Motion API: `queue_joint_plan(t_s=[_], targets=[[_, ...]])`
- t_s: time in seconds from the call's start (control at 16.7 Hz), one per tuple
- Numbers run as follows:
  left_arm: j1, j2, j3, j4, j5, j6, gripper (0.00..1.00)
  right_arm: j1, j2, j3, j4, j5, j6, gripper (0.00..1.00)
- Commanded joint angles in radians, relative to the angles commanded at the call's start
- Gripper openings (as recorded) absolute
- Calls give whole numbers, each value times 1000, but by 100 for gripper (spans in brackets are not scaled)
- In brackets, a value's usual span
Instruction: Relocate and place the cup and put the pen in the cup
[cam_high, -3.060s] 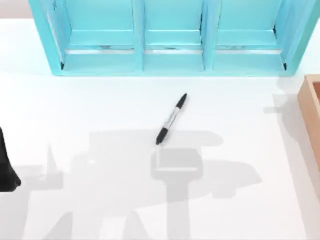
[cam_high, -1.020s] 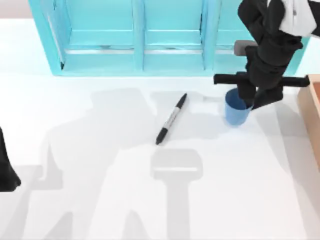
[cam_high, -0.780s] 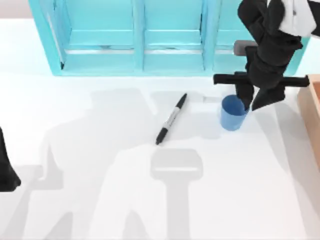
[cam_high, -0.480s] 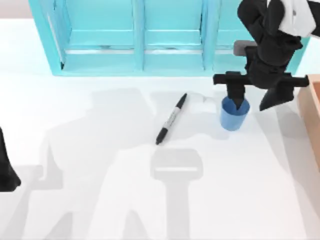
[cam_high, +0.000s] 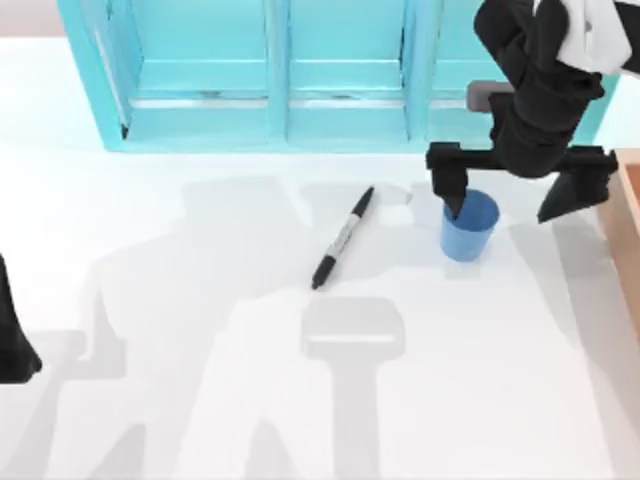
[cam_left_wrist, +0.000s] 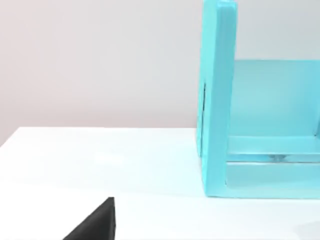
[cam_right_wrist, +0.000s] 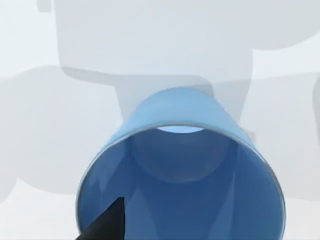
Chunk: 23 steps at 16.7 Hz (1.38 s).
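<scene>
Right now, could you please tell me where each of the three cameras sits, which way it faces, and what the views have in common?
Top view: above the table, looking down at the pen, the cup, the right gripper open over the cup, and the left arm parked at the left edge.
Left wrist view: low over the table, facing the turquoise shelf; a dark fingertip shows.
Right wrist view: just above the cup, looking into it; one dark fingertip shows.
Shared: the cup in top and right wrist; the shelf in top and left wrist.
</scene>
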<state>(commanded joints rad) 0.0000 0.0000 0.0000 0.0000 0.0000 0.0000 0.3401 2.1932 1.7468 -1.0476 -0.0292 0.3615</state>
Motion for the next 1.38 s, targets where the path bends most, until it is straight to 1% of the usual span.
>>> queue_joint_plan(t_s=[0.24, 0.42, 0.54, 0.9, 1.02, 1.2, 1.38], targets=[[0, 0, 0, 0, 0, 0, 100, -3, 1, 3, -2, 0, 0, 100], [0, 0, 0, 0, 0, 0, 100, -1, 29, 71, -67, 1, 2, 100], [0, 0, 0, 0, 0, 0, 100, 0, 52, 170, -155, 2, 2, 100], [0, 0, 0, 0, 0, 0, 100, -3, 104, 601, -509, -3, 2, 100], [0, 0, 0, 0, 0, 0, 100, -5, 113, 708, -601, -2, 1, 100], [0, 0, 0, 0, 0, 0, 100, -8, 112, 791, -679, 1, -3, 100], [0, 0, 0, 0, 0, 0, 100, -8, 112, 798, -686, 1, -4, 100]])
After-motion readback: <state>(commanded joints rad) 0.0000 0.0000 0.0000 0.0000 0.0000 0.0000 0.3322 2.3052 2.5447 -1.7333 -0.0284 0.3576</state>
